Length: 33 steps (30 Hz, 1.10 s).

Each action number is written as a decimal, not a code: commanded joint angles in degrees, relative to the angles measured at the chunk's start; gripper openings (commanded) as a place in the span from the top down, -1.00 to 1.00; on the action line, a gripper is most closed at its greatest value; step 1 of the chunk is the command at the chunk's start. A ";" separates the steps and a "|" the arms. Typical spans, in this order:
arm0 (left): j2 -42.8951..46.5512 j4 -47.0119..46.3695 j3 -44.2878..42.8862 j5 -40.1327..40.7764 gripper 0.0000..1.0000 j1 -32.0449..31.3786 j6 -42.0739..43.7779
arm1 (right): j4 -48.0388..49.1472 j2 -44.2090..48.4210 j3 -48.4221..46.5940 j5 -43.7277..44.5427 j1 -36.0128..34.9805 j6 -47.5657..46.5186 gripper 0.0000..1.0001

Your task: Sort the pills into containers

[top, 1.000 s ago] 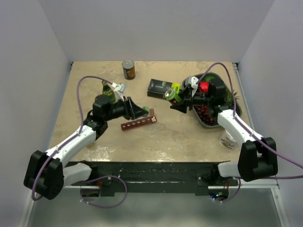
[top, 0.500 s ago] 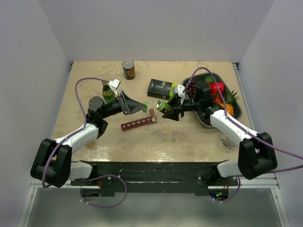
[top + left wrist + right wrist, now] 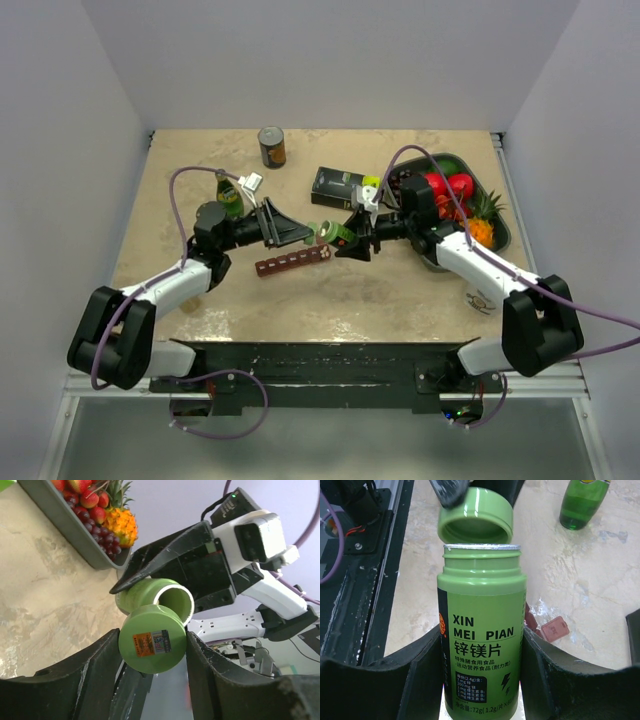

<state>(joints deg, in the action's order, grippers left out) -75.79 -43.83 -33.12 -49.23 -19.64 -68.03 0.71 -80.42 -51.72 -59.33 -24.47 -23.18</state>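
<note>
A green pill bottle (image 3: 481,630) labelled XIN MEI PIAN is held above the table's middle, with my right gripper (image 3: 481,665) shut on its body. Its green cap (image 3: 152,645) is off, just beyond the bottle's mouth (image 3: 174,600). My left gripper (image 3: 152,652) is shut on that cap. In the top view the two grippers meet tip to tip, left (image 3: 312,232) and right (image 3: 347,240), with the bottle (image 3: 336,235) between them. The maroon containers strip (image 3: 295,261) lies on the table just below them, and part of it (image 3: 555,628) shows beside the bottle. A few white pills show in the strip's open end compartment.
A dark tray of fruit (image 3: 500,232) stands at the right, with a black-and-lime box (image 3: 338,186) to its left. A soda can (image 3: 271,146) is at the back and a green glass bottle (image 3: 229,194) behind my left arm. A white cup (image 3: 484,296) sits by my right arm.
My right arm carried the bottle leftward from beside the tray to the middle. My left gripper barely moved, and the cap still sits in its jaws.
</note>
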 commanded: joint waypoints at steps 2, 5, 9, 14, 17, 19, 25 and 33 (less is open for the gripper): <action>-0.76 2.88 -3.35 0.80 0.80 -0.75 4.22 | 1.05 0.18 -2.68 0.27 -2.07 -0.90 0.96; -0.94 2.88 -3.35 0.89 0.80 -0.84 4.31 | 0.87 -0.08 -2.85 1.05 -2.77 -0.99 0.96; -0.94 2.70 -3.26 0.98 0.80 -1.28 4.13 | 0.78 -0.35 -2.94 1.93 -3.48 -1.17 0.96; -0.94 2.52 -3.44 1.16 0.79 -1.89 3.78 | 0.35 -0.79 -3.21 3.96 -4.62 -1.43 0.96; -0.85 3.05 -3.70 1.59 0.80 -2.25 4.13 | -0.01 -1.05 -3.64 5.80 -5.15 -1.43 0.97; -0.42 4.63 -4.14 1.77 0.80 -2.42 4.92 | -0.27 -1.14 -3.82 7.29 -5.41 -1.34 0.97; 0.99 17.62 -8.35 4.40 0.81 -2.77 13.70 | -2.02 -1.75 -4.96 11.51 -6.55 -1.60 0.98; 0.38 32.40 -14.24 7.92 0.81 -3.21 25.22 | -4.49 -2.37 -6.37 13.80 -8.14 -3.01 0.98</action>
<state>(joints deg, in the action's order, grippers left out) -76.12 -18.52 -43.40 -43.75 -22.17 -50.04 -4.16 -83.26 -55.05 -45.25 -31.38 -24.86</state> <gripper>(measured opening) 0.563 0.545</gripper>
